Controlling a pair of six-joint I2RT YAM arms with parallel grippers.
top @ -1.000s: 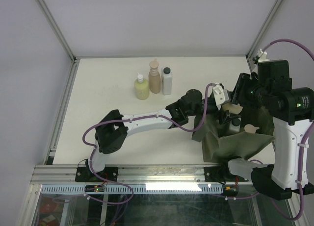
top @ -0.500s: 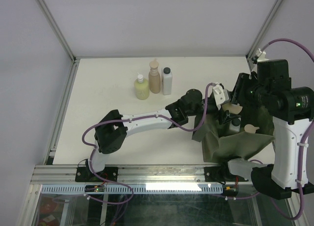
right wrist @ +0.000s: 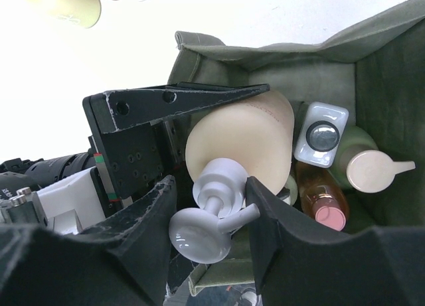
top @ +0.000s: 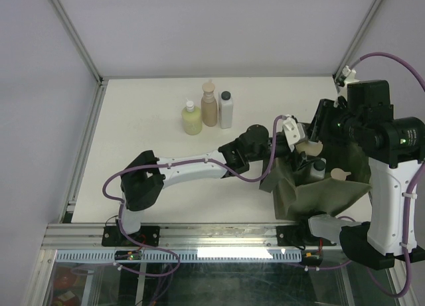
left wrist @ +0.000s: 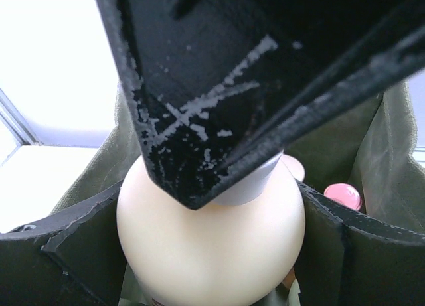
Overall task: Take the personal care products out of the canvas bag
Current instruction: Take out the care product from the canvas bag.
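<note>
Cream pump bottle (right wrist: 242,137) is gripped twice: the body is clamped between the left gripper (left wrist: 211,206) pads, and the grey collar is pinched by the right gripper (right wrist: 211,186). It is held in the canvas bag (right wrist: 372,67) mouth. A clear black-capped bottle (right wrist: 321,135), an orange bottle (right wrist: 325,210) and a green pump bottle (right wrist: 368,166) are packed just beside it. Three bottles (top: 210,110) are already stood on the table (top: 133,140), close together.

Risks:
- If the arms are pulled out of sync, the pump head could be snapped or the collar slipped.
- The round, smooth body could be squeezed out of the pads.
- The bag is held by neither gripper, so fabric could be dragged up and neighbours toppled.
</note>
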